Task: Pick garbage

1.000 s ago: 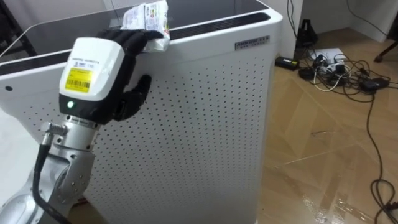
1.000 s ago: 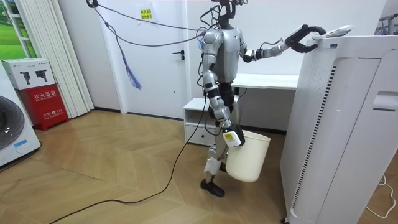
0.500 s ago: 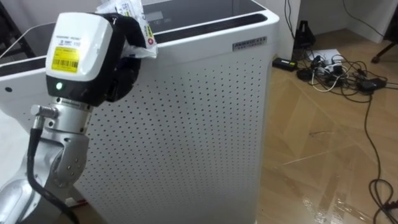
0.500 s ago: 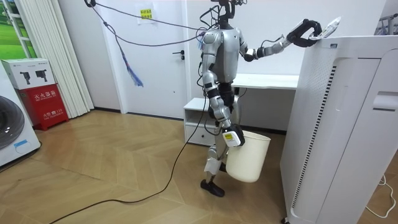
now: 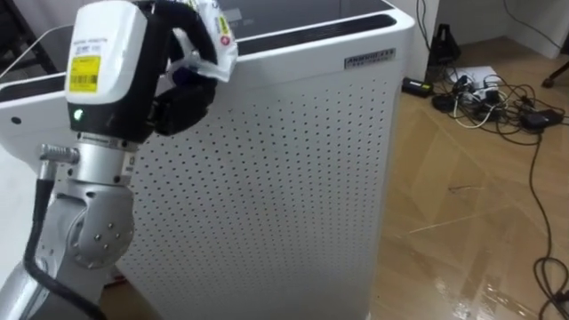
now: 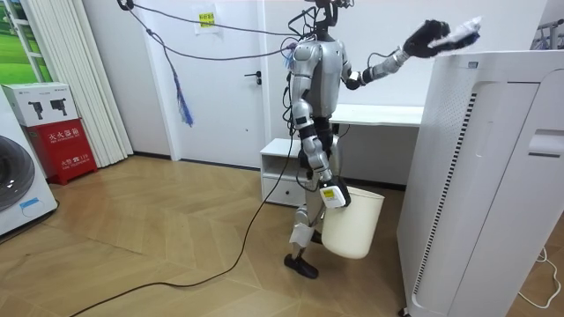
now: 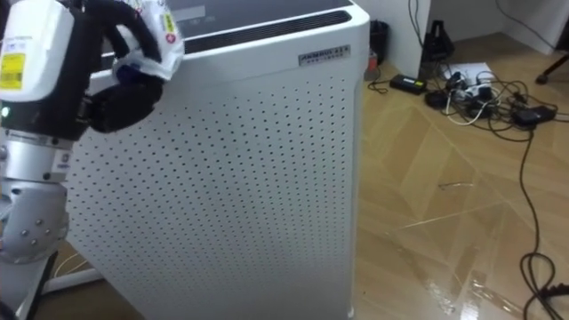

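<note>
- One crumpled wrapper (image 5: pixel 212 37) is pinched in the curled dark fingers of the left hand (image 5: pixel 173 93); it is held clear above the top edge of the tall white perforated cabinet (image 5: pixel 293 178), apart from it
- the left arm is held high and stretched forward above shoulder height; the hand's white back is turned to the head camera
- the right arm is hung down by the thigh; the right hand (image 6: pixel 331 195) is seen at the rim of a cream bin (image 6: pixel 354 227), which is off the floor; it is gripped by the rim
- the robot is stood on the wooden floor (image 5: pixel 462 222) near the cabinet; a tangle of cables (image 5: pixel 489 93) is seen on the floor beyond
</note>
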You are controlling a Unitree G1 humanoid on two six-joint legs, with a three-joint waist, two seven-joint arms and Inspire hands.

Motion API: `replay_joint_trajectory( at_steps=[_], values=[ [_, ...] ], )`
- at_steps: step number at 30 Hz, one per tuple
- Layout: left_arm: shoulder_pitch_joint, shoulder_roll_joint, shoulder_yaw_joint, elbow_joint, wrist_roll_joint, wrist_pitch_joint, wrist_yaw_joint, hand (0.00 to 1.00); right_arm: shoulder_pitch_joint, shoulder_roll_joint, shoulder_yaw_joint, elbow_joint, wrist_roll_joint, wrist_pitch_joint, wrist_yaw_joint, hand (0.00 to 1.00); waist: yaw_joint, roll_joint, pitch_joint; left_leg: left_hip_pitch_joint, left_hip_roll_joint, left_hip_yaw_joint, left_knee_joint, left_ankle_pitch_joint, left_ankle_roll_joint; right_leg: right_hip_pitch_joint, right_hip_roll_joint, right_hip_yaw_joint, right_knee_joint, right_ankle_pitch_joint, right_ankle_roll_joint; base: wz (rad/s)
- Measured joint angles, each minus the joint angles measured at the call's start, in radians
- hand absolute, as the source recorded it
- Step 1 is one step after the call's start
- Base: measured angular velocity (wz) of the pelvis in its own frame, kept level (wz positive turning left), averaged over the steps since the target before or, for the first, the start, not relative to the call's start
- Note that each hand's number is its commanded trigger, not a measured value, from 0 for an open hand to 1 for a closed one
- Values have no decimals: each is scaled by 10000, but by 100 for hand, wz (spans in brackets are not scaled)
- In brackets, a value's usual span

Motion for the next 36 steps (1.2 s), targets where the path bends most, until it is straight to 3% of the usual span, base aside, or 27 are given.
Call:
replay_joint_trajectory(
  at_steps=[2,7,13,18,21,26,30,32,36],
  values=[
    [18,-386,-11,-1068,-717,-511,-191,100,-37,121,112,210,174,-42,6,100,123,-114,-27,28,3,31,-12,0,0,58,2,-35,-59,-1,2,0],
    [491,-839,-36,-2157,-1498,-1296,-774,100,-11,217,354,216,219,-255,20,100,120,-171,-14,41,9,48,-15,-1,0,105,-3,-99,-85,-1,1,2],
    [488,-912,-36,-3035,-1659,-1613,-1196,100,-29,212,521,200,217,-356,216,100,133,-248,-43,-40,-4,-28,71,-1,1,148,-35,-334,-111,-1,1,7],
    [463,-938,-61,-3561,-2366,-1694,-1596,100,-31,157,844,189,289,-357,225,100,215,-201,-86,-107,-17,-142,164,1,3,189,-68,-566,-114,-4,-3,11],
    [434,-1194,-62,-3604,-2653,-1813,-1827,100,-21,130,1089,189,416,-358,259,100,383,-172,-107,-106,-17,-181,165,6,10,193,-66,-582,-97,-6,-5,1],
    [596,-1620,-65,-3550,-2914,-1867,-2050,100,-19,176,1198,116,624,-351,373,100,639,-289,-36,-161,-33,-175,171,19,26,147,-81,-579,-88,-9,-6,0],
    [1367,-1642,-354,-2853,-3466,-2037,-2232,100,-42,159,1274,-110,620,-347,363,100,641,-369,-26,-188,-89,-185,162,31,43,154,-128,-609,-81,-48,33,6],
    [1976,-1645,-695,-2267,-3465,-1771,-2476,100,-65,239,1285,-111,626,-347,342,100,643,-495,-74,-367,-111,-215,175,55,80,9,-153,-687,-61,-52,40,10],
    [2655,-1622,-1176,-1114,-3470,-1576,-2732,100,-360,276,1490,-105,722,-351,234,100,615,-631,-53,-815,-138,-300,343,76,96,-367,-197,-823,77,-46,38,9]
  ],
)
